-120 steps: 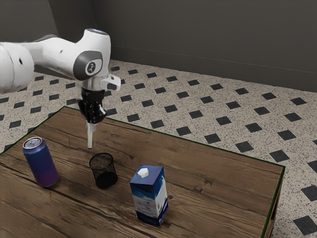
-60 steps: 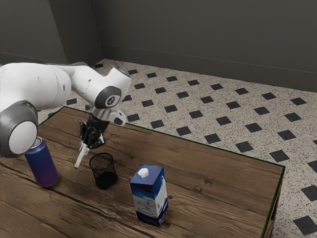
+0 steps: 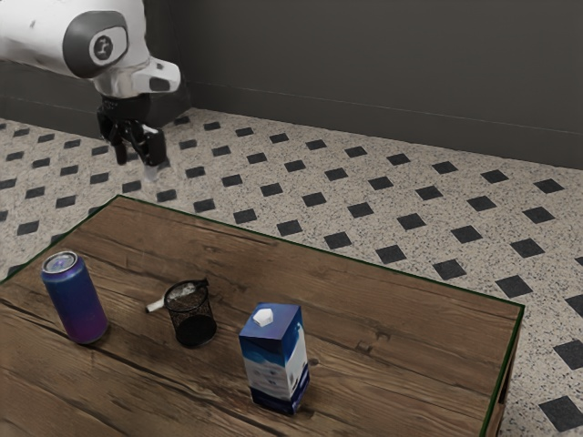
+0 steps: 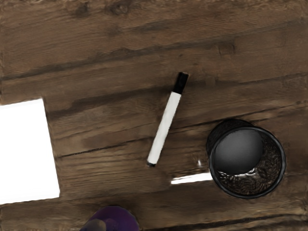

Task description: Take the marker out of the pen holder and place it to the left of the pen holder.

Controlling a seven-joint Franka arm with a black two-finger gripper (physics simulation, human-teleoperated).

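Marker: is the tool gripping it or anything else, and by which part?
Nothing held. The tool is open; the marker lies loose on the table.

Indoor room, type unclear: home or office, can't tell. I've got a plank-wood table (image 3: 410,314), speckled floor (image 3: 414,202) with dark diamonds, grey wall (image 3: 364,64) with skirting (image 3: 364,126). Pen holder (image 3: 196,333) hints at desk, carton (image 3: 273,369) and can (image 3: 77,305) at home.
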